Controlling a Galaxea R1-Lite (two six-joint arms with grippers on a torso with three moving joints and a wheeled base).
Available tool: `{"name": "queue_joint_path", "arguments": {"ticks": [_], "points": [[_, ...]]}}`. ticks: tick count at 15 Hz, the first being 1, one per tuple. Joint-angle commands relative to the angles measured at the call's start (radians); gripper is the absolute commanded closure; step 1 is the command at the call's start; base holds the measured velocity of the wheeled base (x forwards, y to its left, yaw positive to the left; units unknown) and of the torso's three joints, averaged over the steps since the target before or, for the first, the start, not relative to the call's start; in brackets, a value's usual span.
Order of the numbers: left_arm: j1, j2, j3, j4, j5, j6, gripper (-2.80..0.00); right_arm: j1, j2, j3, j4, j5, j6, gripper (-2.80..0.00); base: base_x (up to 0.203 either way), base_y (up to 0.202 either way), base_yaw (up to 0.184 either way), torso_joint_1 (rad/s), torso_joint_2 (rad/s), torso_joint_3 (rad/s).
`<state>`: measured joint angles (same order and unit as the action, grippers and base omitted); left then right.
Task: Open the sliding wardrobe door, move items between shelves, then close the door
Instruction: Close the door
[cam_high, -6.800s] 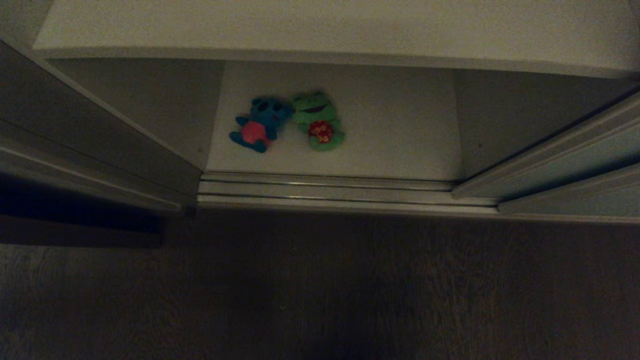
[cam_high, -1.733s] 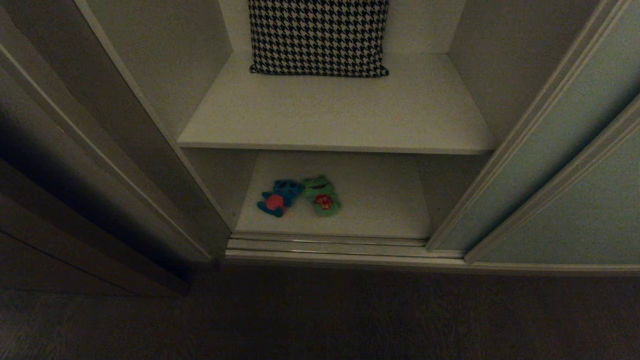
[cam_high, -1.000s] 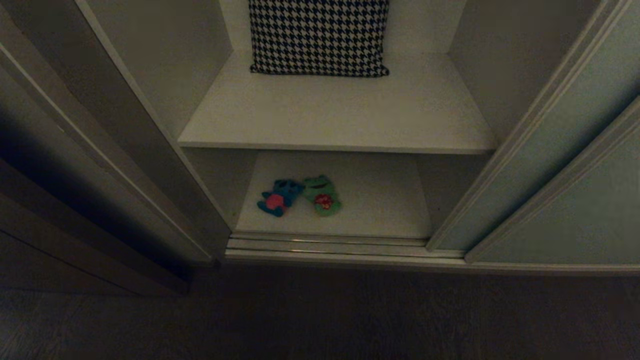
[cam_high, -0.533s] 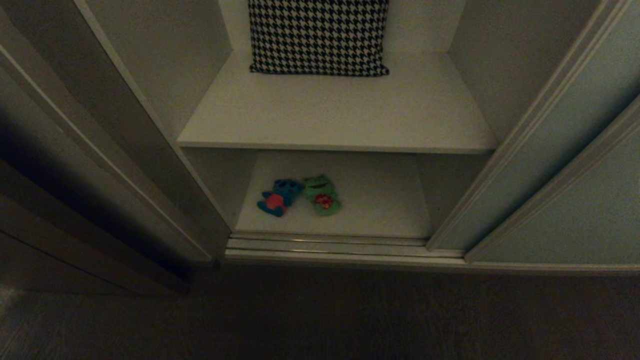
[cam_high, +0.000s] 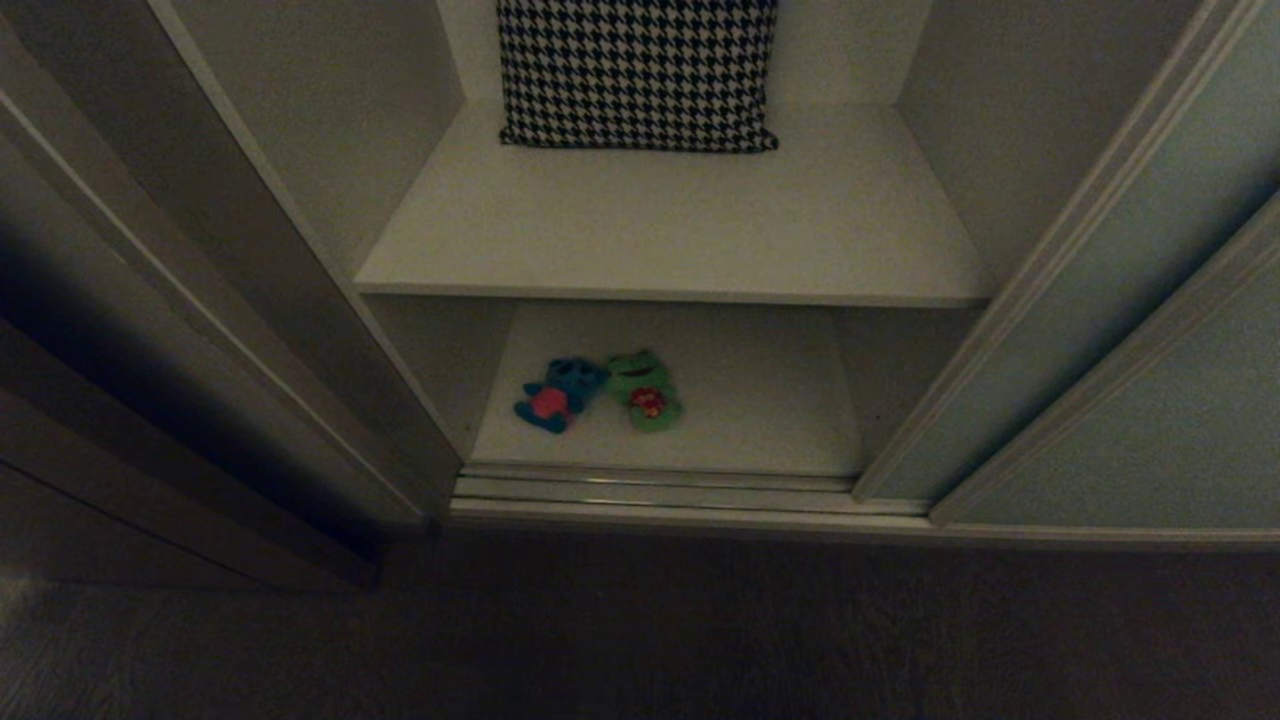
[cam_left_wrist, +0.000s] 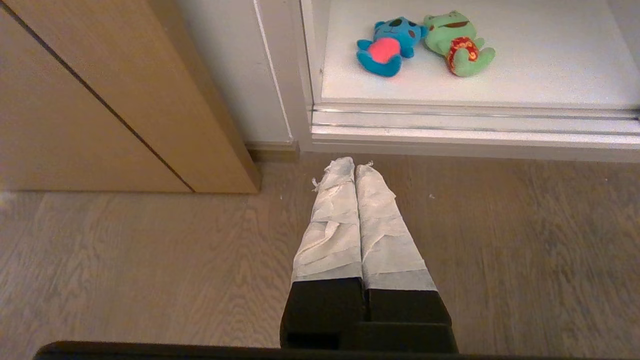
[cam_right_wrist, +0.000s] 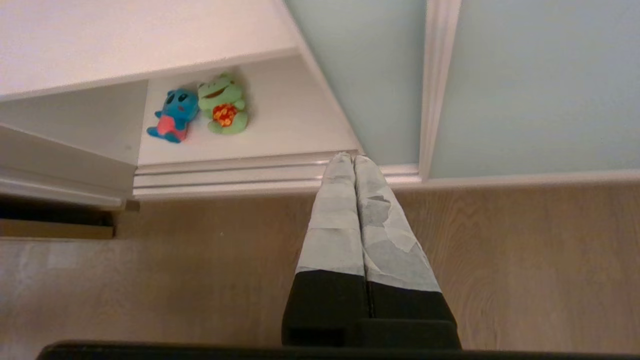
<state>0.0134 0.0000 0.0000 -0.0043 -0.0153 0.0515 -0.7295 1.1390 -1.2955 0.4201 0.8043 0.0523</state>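
Wooden floor (cam_high: 640, 640) runs up to the wardrobe, whose sliding door (cam_high: 1130, 400) stands pushed aside, right of the lower shelf (cam_high: 760, 420). On that shelf the blue toy (cam_high: 556, 393) and green frog (cam_high: 645, 390) lie touching. Above them a checked cushion (cam_high: 637, 72) leans on the upper shelf (cam_high: 670, 230). Left gripper (cam_left_wrist: 354, 162) and right gripper (cam_right_wrist: 347, 157) hover over the floor, jaws closed and empty.

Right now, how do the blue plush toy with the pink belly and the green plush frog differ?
The blue plush toy with the pink belly has a plain belly patch; the green plush frog has a red flowered one. The blue toy has dark eye patches, the frog a wide dark-red mouth. The blue toy lies nearer the wardrobe's left wall. Both are small, lie belly-up with heads together on the lower white shelf.
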Motion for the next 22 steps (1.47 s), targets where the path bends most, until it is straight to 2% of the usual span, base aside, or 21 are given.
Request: {"name": "queue_joint_path", "arguments": {"ticks": [1,10,22], "points": [[0.000,0.002,0.000,0.000,0.000,0.001,0.00,-0.010,0.055,-0.003,-0.031,0.007,0.001,0.00,0.000,0.000,0.000,0.000,0.00,0.000],[0.000,0.002,0.000,0.000,0.000,0.001,0.00,-0.012,0.176,-0.005,-0.163,0.004,0.004,0.00,0.000,0.000,0.000,0.000,0.00,0.000],[0.000,0.002,0.000,0.000,0.000,0.001,0.00,0.003,0.334,-0.129,-0.169,0.000,0.003,0.00,0.000,0.000,0.000,0.000,0.00,0.000]]}}
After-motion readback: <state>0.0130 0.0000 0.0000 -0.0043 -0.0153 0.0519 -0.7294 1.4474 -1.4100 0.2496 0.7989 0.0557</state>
